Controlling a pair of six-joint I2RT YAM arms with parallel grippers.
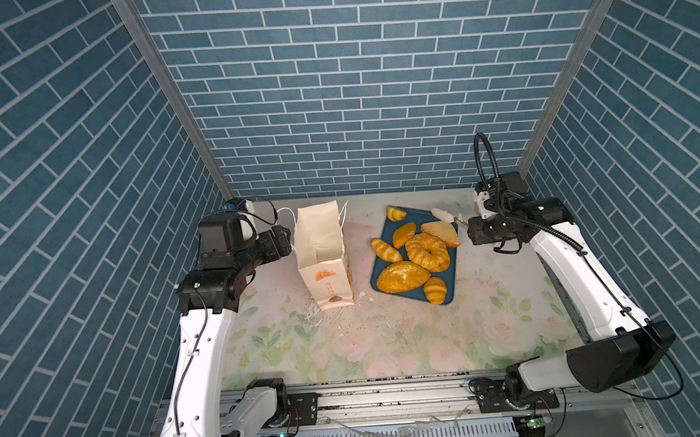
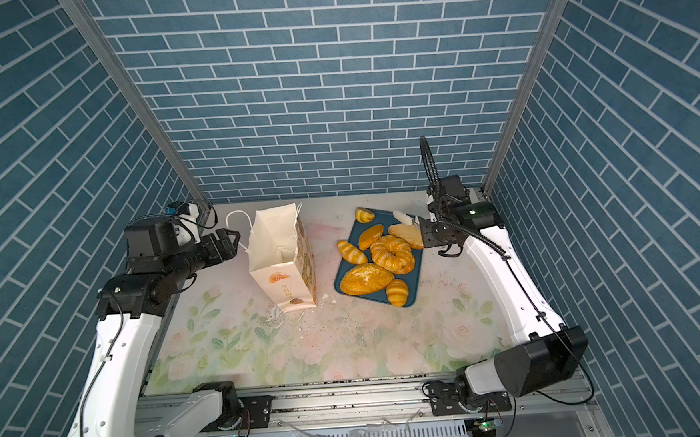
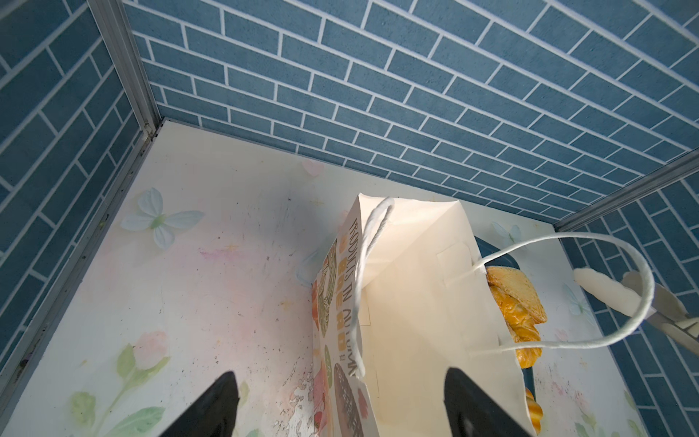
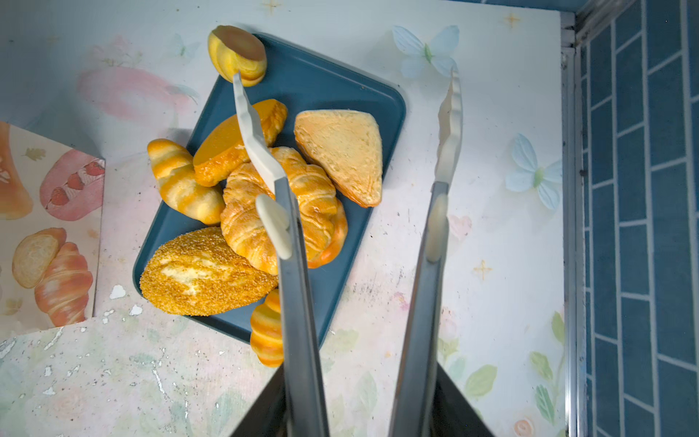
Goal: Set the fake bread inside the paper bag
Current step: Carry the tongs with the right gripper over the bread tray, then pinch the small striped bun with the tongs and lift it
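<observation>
The fake bread lies on a dark blue tray (image 1: 415,219): a large oval loaf (image 1: 403,276), a twisted ring (image 1: 427,251), a tan triangle (image 1: 441,233), an oval bun (image 1: 404,234), striped rolls (image 1: 385,250) and a small croissant (image 1: 396,213). The paper bag (image 1: 321,246) stands upright and open-mouthed left of the tray. My left gripper (image 1: 287,242) is open beside the bag's left wall; in the left wrist view that wall's rim sits between its fingers (image 3: 227,382). My right gripper (image 1: 472,231) is part open, holding metal tongs (image 4: 295,272). Their white tips are spread above the tray's far right corner, holding nothing.
Blue brick-patterned walls close in the back and both sides. The bag's cord handles (image 3: 605,287) hang loose, one towards the tray. White flakes (image 1: 317,317) lie on the floral table in front of the bag. A metal rail (image 1: 392,396) runs along the front edge.
</observation>
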